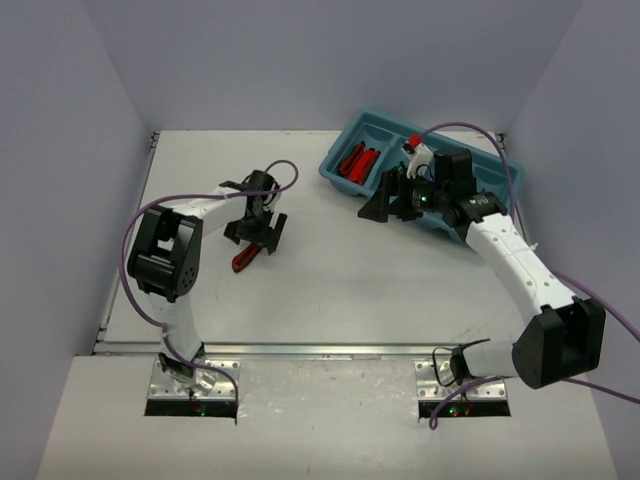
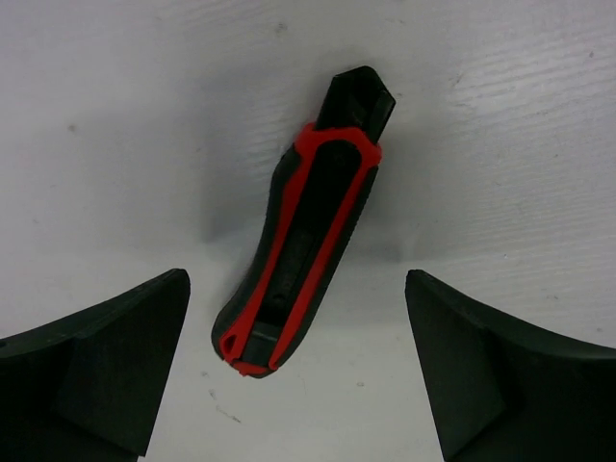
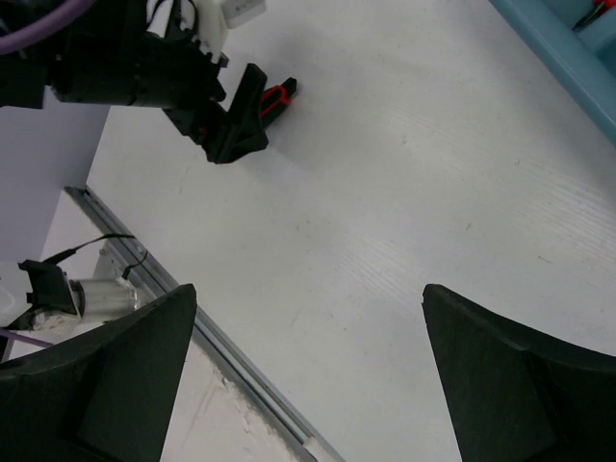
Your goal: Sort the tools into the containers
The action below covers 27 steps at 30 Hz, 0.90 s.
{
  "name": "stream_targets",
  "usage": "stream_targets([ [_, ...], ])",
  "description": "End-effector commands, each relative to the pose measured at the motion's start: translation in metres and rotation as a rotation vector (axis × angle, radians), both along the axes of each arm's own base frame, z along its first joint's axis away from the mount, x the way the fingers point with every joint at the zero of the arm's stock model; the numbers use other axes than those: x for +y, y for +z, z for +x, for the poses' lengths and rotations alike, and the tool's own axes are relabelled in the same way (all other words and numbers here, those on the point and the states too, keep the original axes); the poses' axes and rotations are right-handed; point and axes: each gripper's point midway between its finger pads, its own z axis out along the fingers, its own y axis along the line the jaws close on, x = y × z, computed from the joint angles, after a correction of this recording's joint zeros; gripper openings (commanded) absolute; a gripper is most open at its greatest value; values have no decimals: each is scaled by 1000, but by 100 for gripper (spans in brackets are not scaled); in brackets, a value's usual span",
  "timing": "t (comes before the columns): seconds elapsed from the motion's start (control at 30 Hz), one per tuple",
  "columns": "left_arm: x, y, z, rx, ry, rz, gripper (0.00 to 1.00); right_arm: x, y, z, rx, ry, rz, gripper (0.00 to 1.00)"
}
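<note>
Wide open at the left gripper (image 1: 255, 240), with nothing clamped. Poised low over the white table (image 1: 330, 280), left of centre, straddling a red-and-black-handled tool (image 2: 303, 231). From the left wrist view: dark fingers (image 2: 96, 361) on either side of the handle, bare table showing between each one and the tool, so no contact. Flat on the table for that tool, black head at one end. In the top view, only partly visible, poking out near and left from under the gripper.

Wide open too at the right gripper (image 1: 383, 198), gripping nothing. Extended left from over the teal tray (image 1: 330, 165), fingertips above bare table just beside the tray's near-left edge. From the right wrist view: white tabletop and part of the metal rail along its edge between the two fingers, a strip of tray rim in the upper right corner, and the left gripper with its tool well apart from this one.

At the far right of the table, set at a slant, the long teal tray. In its left end compartment, red-handled tools (image 1: 357, 160) lying together. Other compartments largely hidden beneath the right arm.
</note>
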Motion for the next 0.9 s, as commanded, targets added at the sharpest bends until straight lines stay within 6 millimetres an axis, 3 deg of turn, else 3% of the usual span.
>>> stream_targets([
  [0.0, -19, -17, 2, 41, -25, -101, 77, 8, 31, -7, -112, 57, 62, 99],
  [0.1, -18, -27, 1, 55, 4, -94, 45, 12, 34, -11, -115, 77, 93, 99],
  [0.17, -12, -32, 5, 48, 51, -60, 19, 16, 33, -17, -113, 95, 120, 99],
  [0.23, -21, -29, 11, 32, 79, -90, 0, 19, 19, -29, -81, 100, 133, 99],
  [0.33, -51, -6, 17, -29, 89, -208, 0, 34, 9, -48, -84, 151, 215, 99],
  [0.5, -140, 74, 6, -227, 97, -553, 0, 69, -22, -103, -4, 324, 363, 99],
  [0.6, -189, 135, -6, -356, 106, -818, 0, 90, -46, -104, -27, 309, 263, 99],
  [0.73, -215, 157, -27, -348, 213, -970, 0, 106, -67, -84, 2, 188, 141, 92],
  [0.87, -228, 180, -41, -360, 203, -1085, 0, 102, -77, -66, -41, 87, 30, 84],
])
